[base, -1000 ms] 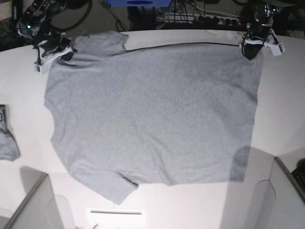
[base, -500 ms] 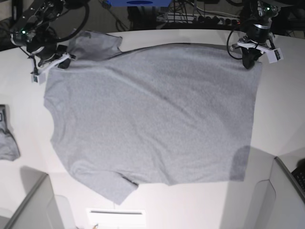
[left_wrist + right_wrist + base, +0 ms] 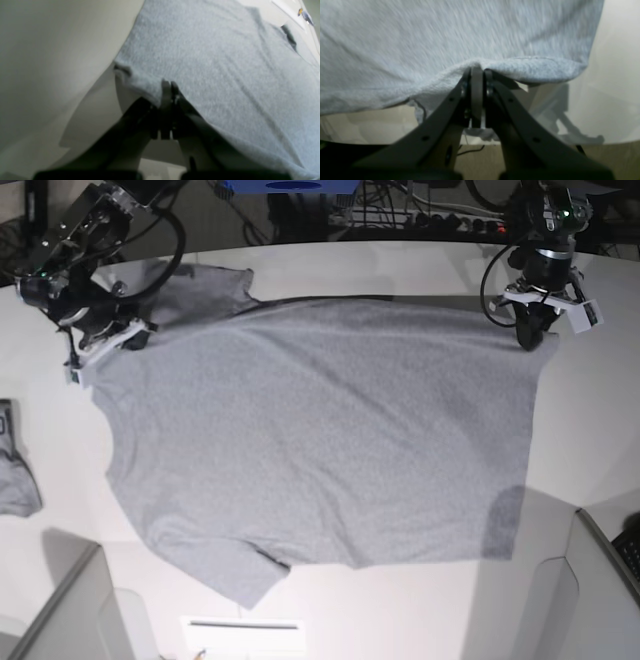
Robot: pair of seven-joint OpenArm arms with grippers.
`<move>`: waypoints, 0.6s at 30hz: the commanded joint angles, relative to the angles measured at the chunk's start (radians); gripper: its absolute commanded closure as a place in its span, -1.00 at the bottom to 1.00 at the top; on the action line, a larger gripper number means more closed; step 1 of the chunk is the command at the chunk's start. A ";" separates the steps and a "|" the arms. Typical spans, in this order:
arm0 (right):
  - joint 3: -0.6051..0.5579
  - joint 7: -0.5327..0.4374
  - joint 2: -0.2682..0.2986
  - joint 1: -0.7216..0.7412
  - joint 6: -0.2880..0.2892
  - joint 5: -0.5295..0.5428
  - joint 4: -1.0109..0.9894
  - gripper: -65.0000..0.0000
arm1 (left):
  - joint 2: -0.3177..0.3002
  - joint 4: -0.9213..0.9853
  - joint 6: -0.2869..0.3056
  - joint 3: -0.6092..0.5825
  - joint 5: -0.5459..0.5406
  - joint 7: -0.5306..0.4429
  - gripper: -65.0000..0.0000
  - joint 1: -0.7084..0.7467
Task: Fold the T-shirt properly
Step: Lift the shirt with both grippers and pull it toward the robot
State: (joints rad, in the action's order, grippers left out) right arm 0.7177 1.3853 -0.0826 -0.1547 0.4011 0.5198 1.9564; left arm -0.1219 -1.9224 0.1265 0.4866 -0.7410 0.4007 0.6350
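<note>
No writing can be read anywhere. At the lower left of the base view, 1 sleeve of the heather-grey T-shirt (image 3: 320, 440) lies flat on the white surface (image 3: 400, 610); a smaller grey cloth (image 3: 15, 480) sits at the left edge. In the wrist views alone, knit hem is seen pinched: the left gripper (image 3: 167, 86) and right gripper (image 3: 477, 71) are each clamped on lifted fabric at the far corners.
</note>
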 commanded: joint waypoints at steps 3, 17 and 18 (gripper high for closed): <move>0.000 0.011 0.008 0.019 -0.004 0.013 0.016 1.00 | -0.009 -0.030 -0.001 0.022 -0.009 0.059 1.00 -0.022; -0.112 0.011 0.008 0.071 -0.069 0.010 0.011 1.00 | -0.008 -0.036 -0.001 0.128 -0.004 0.292 1.00 -0.189; -0.112 0.011 0.010 0.082 -0.080 0.010 0.011 1.00 | -0.008 -0.036 -0.001 0.128 -0.004 0.294 1.00 -0.198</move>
State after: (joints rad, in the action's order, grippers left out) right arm 0.6044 1.4120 -0.0814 -0.0868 0.3248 0.5175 1.9549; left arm -0.1188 -1.9408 0.1192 0.6109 -0.7338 0.7151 0.4419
